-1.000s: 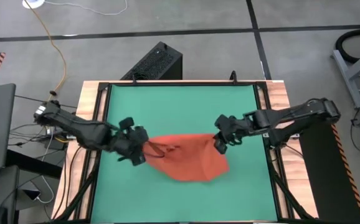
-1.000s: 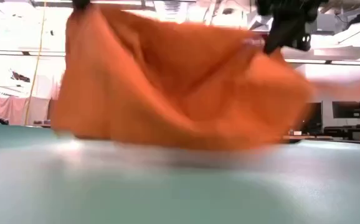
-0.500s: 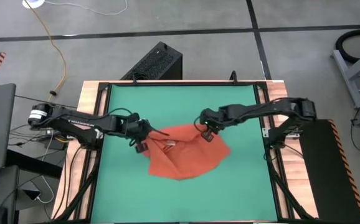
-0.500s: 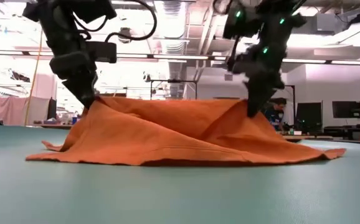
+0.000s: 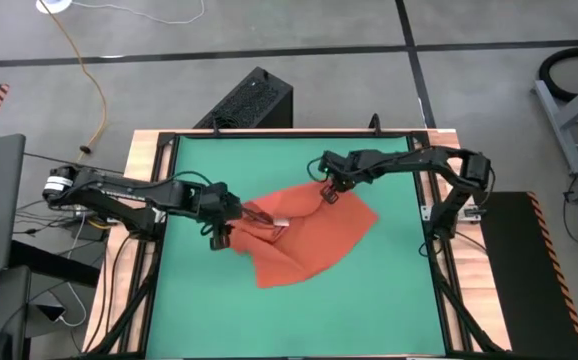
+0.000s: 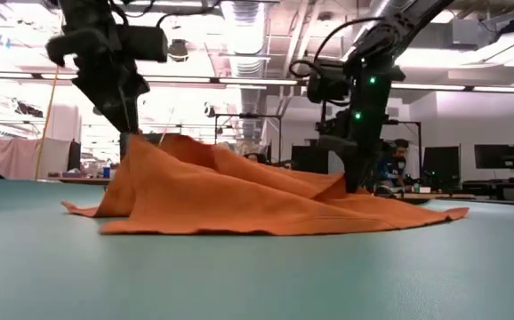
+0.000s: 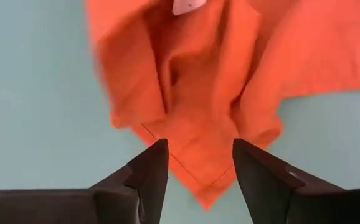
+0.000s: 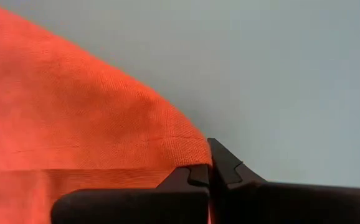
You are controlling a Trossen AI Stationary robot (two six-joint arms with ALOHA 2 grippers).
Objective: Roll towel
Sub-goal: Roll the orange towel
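Towel [image 5: 304, 235] lies rumpled on the green mat [image 5: 199, 310], long axis diagonal — one corner at each gripper. Right gripper [image 5: 328, 193] is clenched on the far corner. Left gripper [image 5: 231, 228] has its jaws apart, with a corner between them [image 7: 195, 165]. Step in hand, likely: spreading flat — no roll begun. Next calls for flattening folds.

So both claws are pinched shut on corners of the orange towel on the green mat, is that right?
Not quite. Only the right claw is pinched shut on a corner of the orange towel. The left wrist view shows the left claw open, its fingers spread either side of a towel corner lying on the green mat. The rest holds.
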